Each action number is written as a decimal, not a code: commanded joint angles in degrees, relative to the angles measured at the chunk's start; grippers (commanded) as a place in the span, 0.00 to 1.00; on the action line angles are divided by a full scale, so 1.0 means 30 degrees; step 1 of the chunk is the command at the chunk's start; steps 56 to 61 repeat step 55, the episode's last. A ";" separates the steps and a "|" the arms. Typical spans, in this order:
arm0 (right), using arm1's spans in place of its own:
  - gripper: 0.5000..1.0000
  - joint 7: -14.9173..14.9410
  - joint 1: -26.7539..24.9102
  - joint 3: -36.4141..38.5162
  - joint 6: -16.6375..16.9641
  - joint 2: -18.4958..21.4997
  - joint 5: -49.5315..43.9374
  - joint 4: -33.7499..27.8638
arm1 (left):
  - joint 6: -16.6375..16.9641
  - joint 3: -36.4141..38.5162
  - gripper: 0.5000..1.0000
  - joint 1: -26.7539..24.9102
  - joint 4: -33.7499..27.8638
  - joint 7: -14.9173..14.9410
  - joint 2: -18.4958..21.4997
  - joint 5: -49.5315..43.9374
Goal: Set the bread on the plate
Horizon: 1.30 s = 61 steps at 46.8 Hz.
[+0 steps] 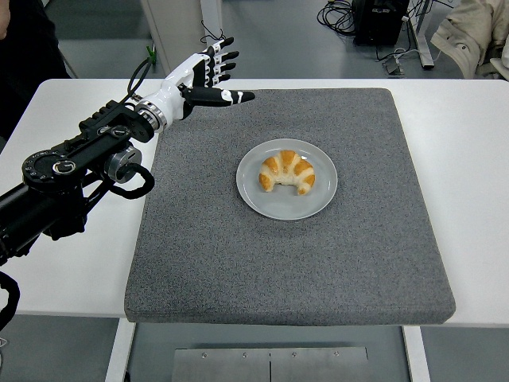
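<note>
The bread point(287, 171) is seen resting on the plate point(318, 203), well apart from the spread, empty fingers point(219, 65) of the left hand point(203, 78). Little risk is judged to remain; only a low sweep toward the plate could dislodge it.

lab, floor cables point(342, 14), test table point(461, 159)

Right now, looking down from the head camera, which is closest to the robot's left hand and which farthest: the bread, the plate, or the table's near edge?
From the left hand, raised at the mat's far left corner:
1. Plate, at the mat's middle; its rim lies nearest.
2. Bread, lying on the plate, just beyond that rim.
3. Table's near edge, at the picture's bottom, plainly farthest.
</note>
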 commanded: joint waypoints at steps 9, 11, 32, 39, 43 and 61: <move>1.00 0.0000 0.0004 -0.0001 -0.0003 0.0000 0.0000 0.0000 | 0.0360 -0.0260 0.94 0.0201 0.1730 -0.0956 -0.0252 -0.2188; 1.00 0.0000 0.0004 -0.0001 -0.0003 0.0000 0.0000 0.0000 | 0.0418 -0.0406 0.94 0.0260 0.2286 -0.1308 -0.0340 -0.2861; 1.00 0.0000 0.0004 -0.0001 -0.0003 0.0000 0.0000 0.0000 | 0.0389 -0.1723 0.94 0.0319 0.6858 -0.3213 -0.2742 -0.5384; 1.00 0.0000 0.0004 -0.0001 -0.0003 0.0000 0.0000 0.0000 | 0.0243 -0.3364 0.94 0.0319 0.6976 -0.3477 -0.3153 -0.5414; 1.00 0.0000 0.0004 -0.0001 0.0026 0.0000 0.0000 0.0000 | 0.0126 -0.4155 0.94 0.0319 0.6976 -0.3594 -0.3212 -0.5414; 1.00 0.0000 0.0150 0.0087 0.0055 0.0000 0.0000 0.0146 | -0.0402 -0.4479 0.94 0.0289 0.6976 -0.4122 -0.3183 -0.6203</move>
